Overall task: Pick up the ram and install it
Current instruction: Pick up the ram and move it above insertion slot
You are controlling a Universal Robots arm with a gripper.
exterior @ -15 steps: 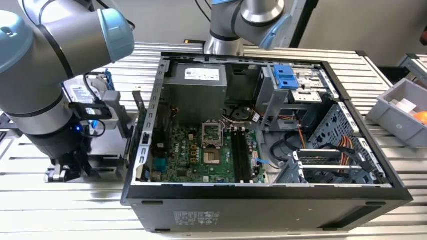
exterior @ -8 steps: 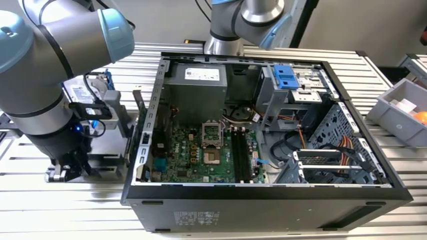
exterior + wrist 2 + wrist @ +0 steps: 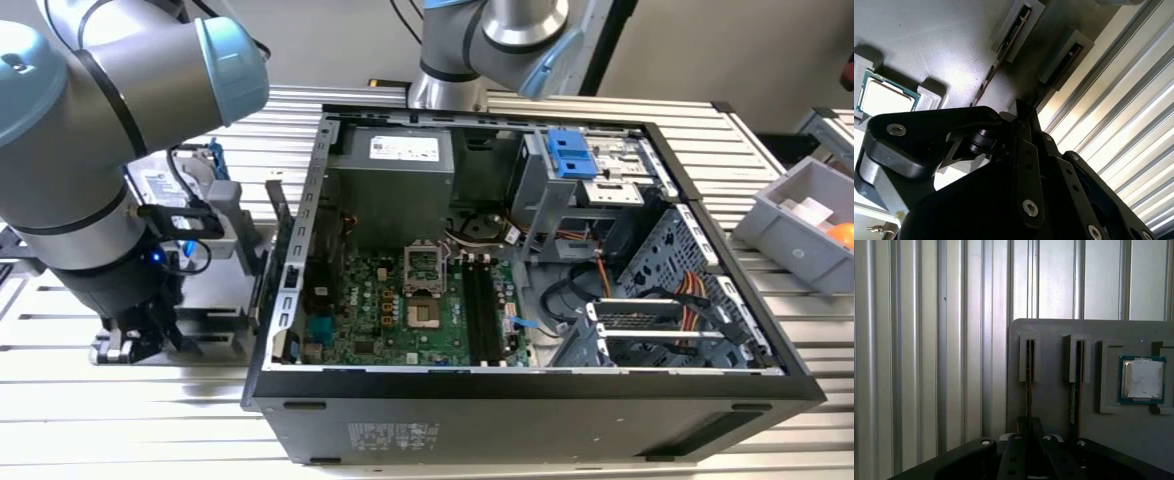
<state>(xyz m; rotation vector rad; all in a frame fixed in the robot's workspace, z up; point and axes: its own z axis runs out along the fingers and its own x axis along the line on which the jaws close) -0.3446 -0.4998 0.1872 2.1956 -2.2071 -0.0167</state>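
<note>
Where gripper (image 3: 1029, 421) overlaps ram (image 3: 1028, 390), grip unclear, ram edge-on

Nothing in these views can be read; several labels show, but their print is too small to make out. In the exterior view a white label (image 3: 404, 148) sits on top of the grey power supply (image 3: 387, 190) inside the computer case (image 3: 534, 410), and a pale block of printed lines (image 3: 394, 437) stands on the case's dark near wall. A white label (image 3: 167, 185) covers the hard drive (in a blue frame) at the exterior view's left. In the first wrist view a tiny pale sticker (image 3: 1072, 416) marks a ram stick (image 3: 1073, 390), and the processor chip (image 3: 1142, 379) shows a blank whitish top.
</note>
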